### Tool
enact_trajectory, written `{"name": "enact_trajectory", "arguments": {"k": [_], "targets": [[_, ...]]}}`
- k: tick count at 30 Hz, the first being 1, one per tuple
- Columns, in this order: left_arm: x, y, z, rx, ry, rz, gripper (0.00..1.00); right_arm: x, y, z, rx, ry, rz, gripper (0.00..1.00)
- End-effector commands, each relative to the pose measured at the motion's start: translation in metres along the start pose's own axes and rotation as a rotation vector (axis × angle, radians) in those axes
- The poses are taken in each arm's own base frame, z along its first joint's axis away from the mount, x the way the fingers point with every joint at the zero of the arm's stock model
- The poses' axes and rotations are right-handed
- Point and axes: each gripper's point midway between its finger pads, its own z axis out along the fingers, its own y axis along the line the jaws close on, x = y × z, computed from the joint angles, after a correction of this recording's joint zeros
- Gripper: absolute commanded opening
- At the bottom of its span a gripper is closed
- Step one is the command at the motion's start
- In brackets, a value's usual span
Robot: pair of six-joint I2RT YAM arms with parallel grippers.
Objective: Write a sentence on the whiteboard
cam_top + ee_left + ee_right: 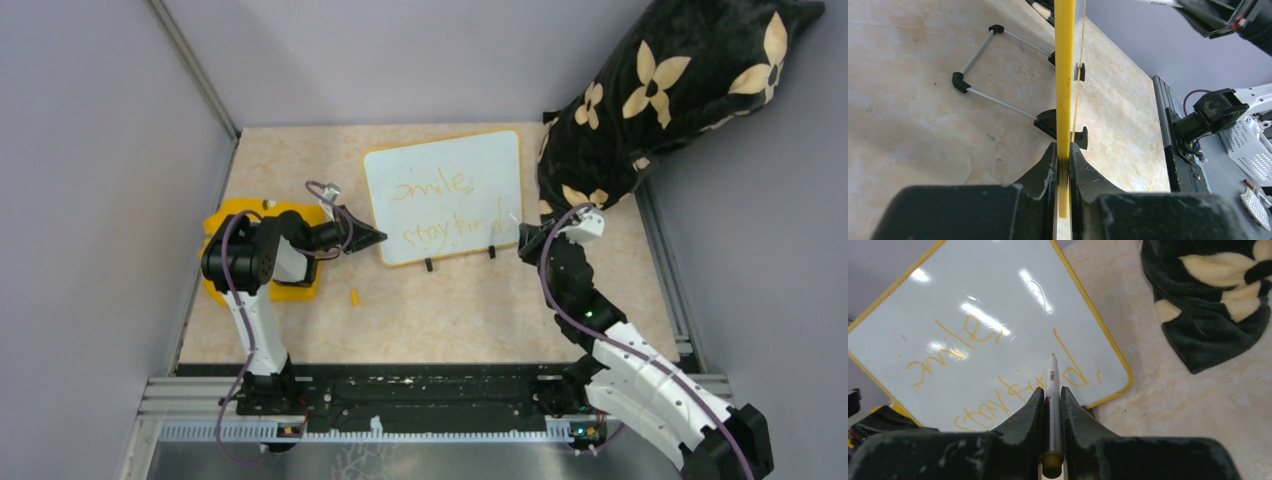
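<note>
The whiteboard (445,165) stands propped on the table, white with a yellow rim. The sentence (440,208) is in orange, two lines reading about "smile" and "stay kind". My left gripper (374,238) is shut on the board's left edge. In the left wrist view the yellow rim (1064,75) runs edge-on between the jaws of that gripper (1064,146). My right gripper (1051,390) is shut on a white marker (1051,375) with its tip pointing at the end of the lower line (998,400). I cannot tell whether the tip touches the board (998,300).
A black pillow with cream flowers (670,90) lies at the back right, close to the board's right edge. A yellow flat piece (290,290) sits under the left arm. A small yellow cap (354,296) lies in front of the board. The board's wire stand (993,65) rests behind it.
</note>
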Motion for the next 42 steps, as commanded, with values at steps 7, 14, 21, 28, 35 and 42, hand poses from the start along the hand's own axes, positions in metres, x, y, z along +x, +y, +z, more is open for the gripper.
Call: {"name": "enact_trajectory", "arguments": {"k": [7,14,21,28,35,42], "targets": [[-0.004,0.002,0.003,0.000,-0.005,0.014,0.00,-0.033,0.033,-0.045,-0.209,0.034,-0.038,0.00],[-0.009,0.000,0.001,-0.013,-0.021,0.030,0.29,-0.031,0.018,-0.071,-0.221,0.051,-0.041,0.00],[-0.025,-0.007,-0.007,-0.039,-0.059,0.063,0.99,-0.036,0.022,-0.077,-0.249,0.041,-0.045,0.00],[-0.048,-0.015,-0.025,-0.138,-0.094,0.062,0.99,-0.038,0.030,-0.082,-0.300,0.043,-0.053,0.00],[-0.074,0.007,-0.058,-0.570,-0.064,-0.006,0.99,-0.042,0.043,-0.087,-0.371,0.047,-0.075,0.00],[-0.108,-0.002,-0.139,-1.099,-0.389,-0.267,0.99,-0.031,0.050,-0.088,-0.429,0.071,-0.085,0.00]]}}
